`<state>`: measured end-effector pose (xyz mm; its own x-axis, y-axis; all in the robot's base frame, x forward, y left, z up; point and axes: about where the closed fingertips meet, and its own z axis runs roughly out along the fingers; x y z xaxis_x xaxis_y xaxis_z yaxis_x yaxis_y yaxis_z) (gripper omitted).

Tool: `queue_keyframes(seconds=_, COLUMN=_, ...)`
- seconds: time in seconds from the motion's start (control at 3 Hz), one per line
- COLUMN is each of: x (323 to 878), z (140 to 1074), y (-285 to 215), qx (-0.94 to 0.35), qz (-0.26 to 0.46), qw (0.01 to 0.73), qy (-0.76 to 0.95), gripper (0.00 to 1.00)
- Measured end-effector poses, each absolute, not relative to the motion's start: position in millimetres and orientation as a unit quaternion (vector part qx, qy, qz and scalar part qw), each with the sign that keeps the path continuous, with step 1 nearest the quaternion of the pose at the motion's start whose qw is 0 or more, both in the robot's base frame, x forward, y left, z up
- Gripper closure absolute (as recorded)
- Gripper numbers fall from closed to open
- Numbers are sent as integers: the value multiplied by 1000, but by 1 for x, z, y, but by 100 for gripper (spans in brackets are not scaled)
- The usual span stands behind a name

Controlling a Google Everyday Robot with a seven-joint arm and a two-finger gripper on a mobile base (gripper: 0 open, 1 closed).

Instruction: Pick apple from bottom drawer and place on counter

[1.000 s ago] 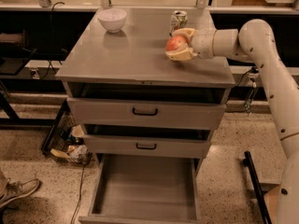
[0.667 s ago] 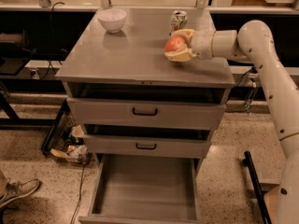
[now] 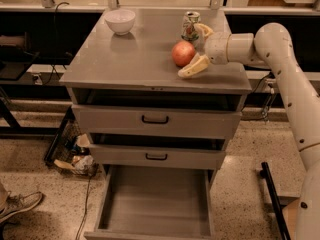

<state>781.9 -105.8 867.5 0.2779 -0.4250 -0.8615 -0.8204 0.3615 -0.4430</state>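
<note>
The red-orange apple (image 3: pixel 183 53) rests on the grey counter (image 3: pixel 130 64), near its right front part. My gripper (image 3: pixel 193 51) is right beside the apple on its right, and it is open. One pale finger (image 3: pixel 195 67) lies on the counter just in front of the apple; the other finger (image 3: pixel 204 30) is behind it, next to the can. The white arm reaches in from the right. The bottom drawer (image 3: pixel 155 201) is pulled far out below and holds nothing.
A white bowl (image 3: pixel 120 20) stands at the counter's back left. A soda can (image 3: pixel 190 26) stands just behind the apple. The two upper drawers (image 3: pixel 155 119) are slightly ajar. Clutter (image 3: pixel 75 159) and a shoe (image 3: pixel 17 206) lie on the floor at the left.
The gripper, which was shut on the apple just above the counter, has opened its fingers. The apple now sits on the counter between them.
</note>
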Motion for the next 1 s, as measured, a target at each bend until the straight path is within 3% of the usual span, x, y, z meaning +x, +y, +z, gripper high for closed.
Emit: queue_keyframes(seconds=1.0, x=766, z=891, y=-155, qx=-490, qz=141, qw=631, qy=585, gripper=0)
